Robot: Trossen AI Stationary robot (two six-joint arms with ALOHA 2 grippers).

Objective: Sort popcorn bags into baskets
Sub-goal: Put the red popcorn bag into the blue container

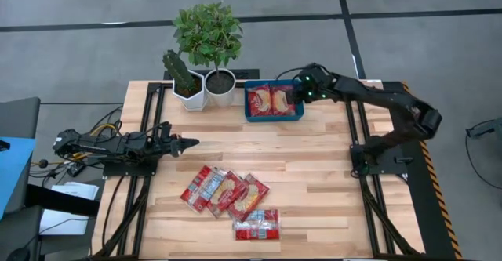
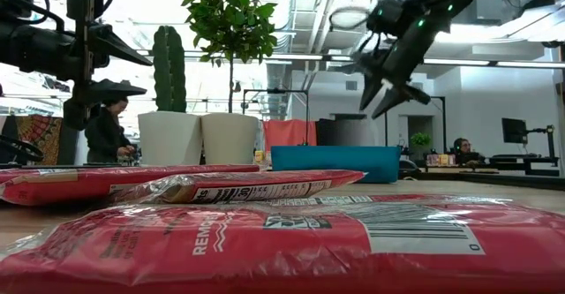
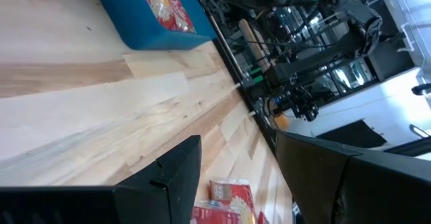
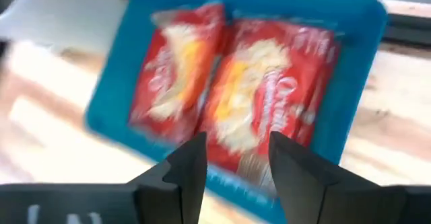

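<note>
Two red popcorn bags [image 1: 270,99] lie flat side by side in the blue basket [image 1: 274,118] at the table's far side; the right wrist view shows the bags [image 4: 236,96] inside the basket's rim [image 4: 363,22]. My right gripper [image 1: 301,85] hangs open above the basket's far right corner, pointing slantwise down, nothing between its fingers [image 2: 388,86]. Several more popcorn bags [image 1: 227,194] lie flat and overlapping near the table's front. My left gripper [image 1: 188,143] waits open and level at the table's left side.
Two white pots, one with a cactus [image 1: 188,88] and one with a leafy plant [image 1: 220,85], stand just left of the basket. Bare wood lies between the basket and the bags at the front. A person [image 2: 106,131] sits in the room beyond the table.
</note>
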